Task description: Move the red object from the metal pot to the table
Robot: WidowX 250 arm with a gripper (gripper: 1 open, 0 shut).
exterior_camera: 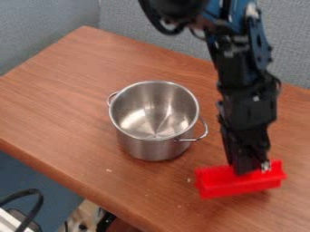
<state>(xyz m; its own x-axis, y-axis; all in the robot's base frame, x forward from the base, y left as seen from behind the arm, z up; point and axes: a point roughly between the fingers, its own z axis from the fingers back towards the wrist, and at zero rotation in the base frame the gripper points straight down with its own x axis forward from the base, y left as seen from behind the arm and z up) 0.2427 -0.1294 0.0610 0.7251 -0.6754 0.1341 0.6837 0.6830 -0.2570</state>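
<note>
The red object, a flat bright red block, lies low at the table's front right, touching or just above the wood. My gripper comes down on it from above and is shut on its top edge. The metal pot stands upright to the left of the block, empty, with a loop handle facing the block. The table is reddish-brown wood grain. A small gap separates the pot from the block.
The black arm rises from the gripper toward the top of the frame. The table's front edge runs diagonally below and to the left of the pot. A grey wall stands behind, and cables show on the floor at the lower left.
</note>
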